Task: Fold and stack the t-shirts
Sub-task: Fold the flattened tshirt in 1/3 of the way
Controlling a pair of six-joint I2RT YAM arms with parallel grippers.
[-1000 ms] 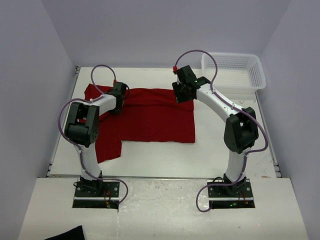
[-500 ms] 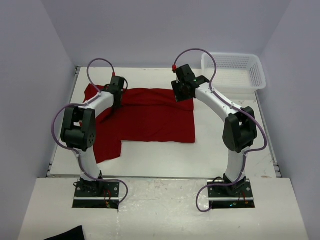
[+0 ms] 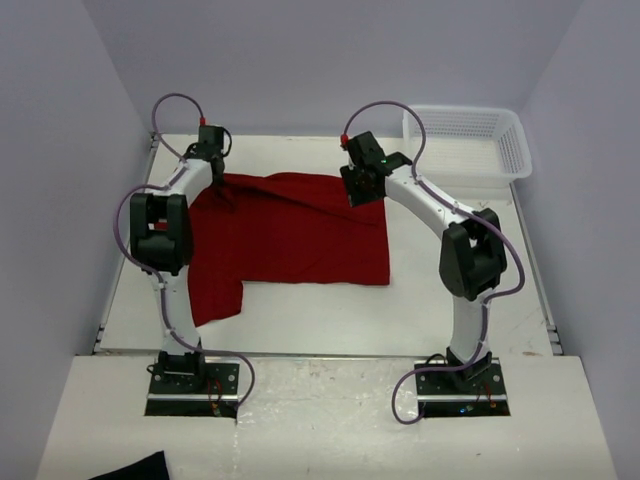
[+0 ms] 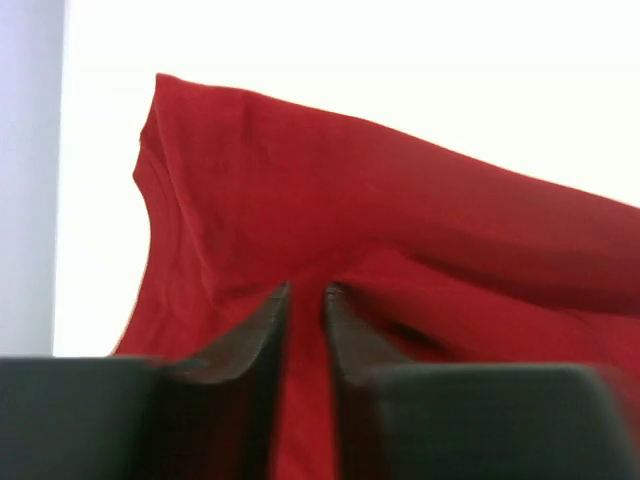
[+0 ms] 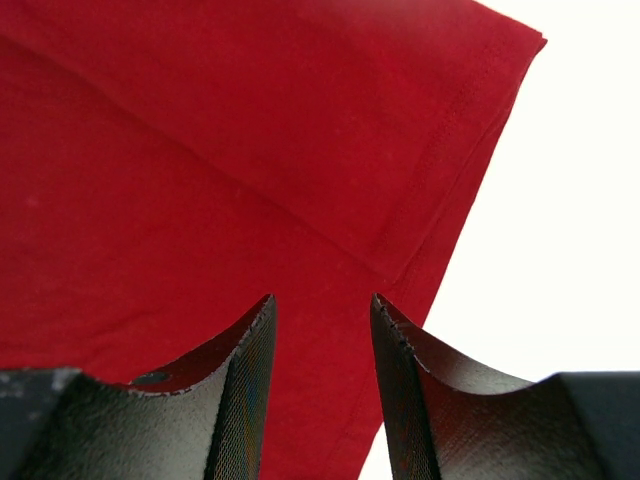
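Shirt (image 3: 300,235) lies flat on the table (image 3: 440,290), left of centre, long axis left-right; left tool (image 4: 305,292), a narrow slit with cloth bunched at its tips, grip unclear, at far-left corner; right tool (image 5: 320,300), half-wide and empty, over far-right edge.

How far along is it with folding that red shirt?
Early. The t-shirt lies mostly flat, not yet a compact fold. The left gripper is at its far left corner, cloth bunched against its tip; the right gripper hangs open over the far right corner. Folding and stacking remain.
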